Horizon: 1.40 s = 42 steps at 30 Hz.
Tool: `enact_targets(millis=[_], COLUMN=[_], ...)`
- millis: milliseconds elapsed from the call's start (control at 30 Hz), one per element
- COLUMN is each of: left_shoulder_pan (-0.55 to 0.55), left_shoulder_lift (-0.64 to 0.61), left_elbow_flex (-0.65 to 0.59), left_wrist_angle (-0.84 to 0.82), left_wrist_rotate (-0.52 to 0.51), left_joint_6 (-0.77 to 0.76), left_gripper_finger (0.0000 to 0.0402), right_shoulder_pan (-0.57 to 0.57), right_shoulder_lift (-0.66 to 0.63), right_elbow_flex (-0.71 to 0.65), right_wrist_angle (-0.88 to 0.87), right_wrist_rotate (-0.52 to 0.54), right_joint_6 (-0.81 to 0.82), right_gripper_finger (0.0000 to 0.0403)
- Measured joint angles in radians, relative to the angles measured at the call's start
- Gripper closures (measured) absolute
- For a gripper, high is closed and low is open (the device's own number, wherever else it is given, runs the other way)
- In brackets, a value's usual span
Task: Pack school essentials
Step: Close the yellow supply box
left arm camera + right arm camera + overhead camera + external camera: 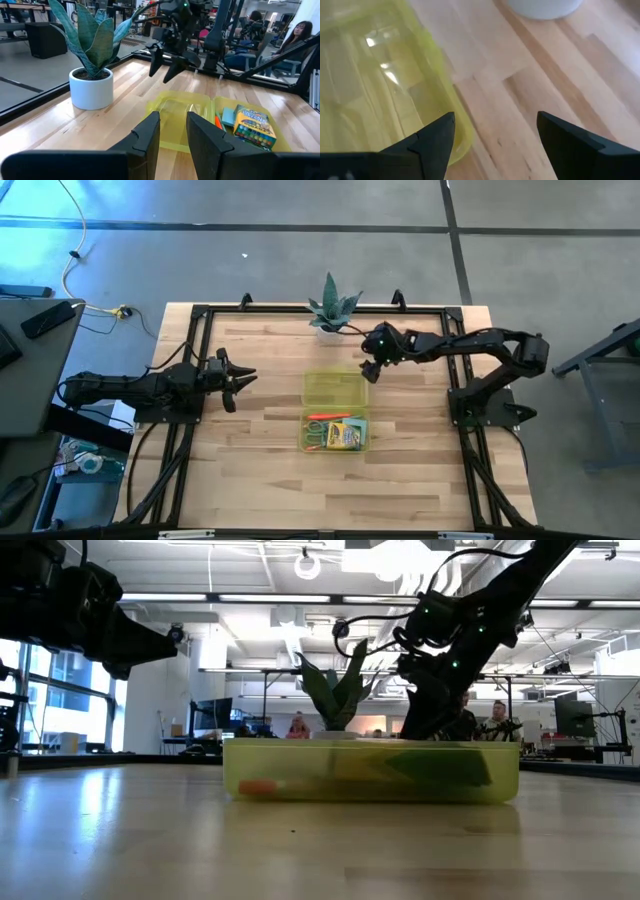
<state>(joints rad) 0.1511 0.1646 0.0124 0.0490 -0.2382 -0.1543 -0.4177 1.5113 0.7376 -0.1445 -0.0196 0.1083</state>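
The yellow case (335, 411) lies open mid-table, its clear lid (334, 388) toward the potted plant (331, 308). In its tray sit the crayon box (345, 435), a blue note pad (228, 116) and green-handled scissors (314, 434); pens beneath are hard to make out. The right gripper (371, 368) hovers at the lid's far corner, jaws apart and empty. The left gripper (238, 380) waits beside the case, jaws slightly apart.

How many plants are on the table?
1. A spiky green plant in a white pot stands at the table's far edge, near the open yellow case and the right gripper. No other plant shows in any view.
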Motion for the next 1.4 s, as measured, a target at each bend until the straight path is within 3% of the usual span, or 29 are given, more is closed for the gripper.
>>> enact_targets(millis=[433,1133,1400], left_shoulder_pan=[0.0,0.0,0.0], left_shoulder_lift=[0.0,0.0,0.0], left_elbow_flex=[0.0,0.0,0.0], left_wrist_angle=[0.0,0.0,0.0], left_wrist_rotate=[0.0,0.001,0.0], left_joint_6=[0.0,0.0,0.0], left_gripper_finger=[0.0316,0.0316,0.0316], right_shoulder_pan=[-0.001,0.014,0.017], right_shoulder_lift=[0.132,0.363,0.409], right_elbow_flex=[0.007,0.256,0.296], right_wrist_angle=[0.307,0.156,0.115], right_wrist_rotate=[-0.112,-0.226,-0.235], right_joint_6=[-0.282,-0.309,-0.307], right_gripper_finger=[0.0144,0.0147,0.0208])
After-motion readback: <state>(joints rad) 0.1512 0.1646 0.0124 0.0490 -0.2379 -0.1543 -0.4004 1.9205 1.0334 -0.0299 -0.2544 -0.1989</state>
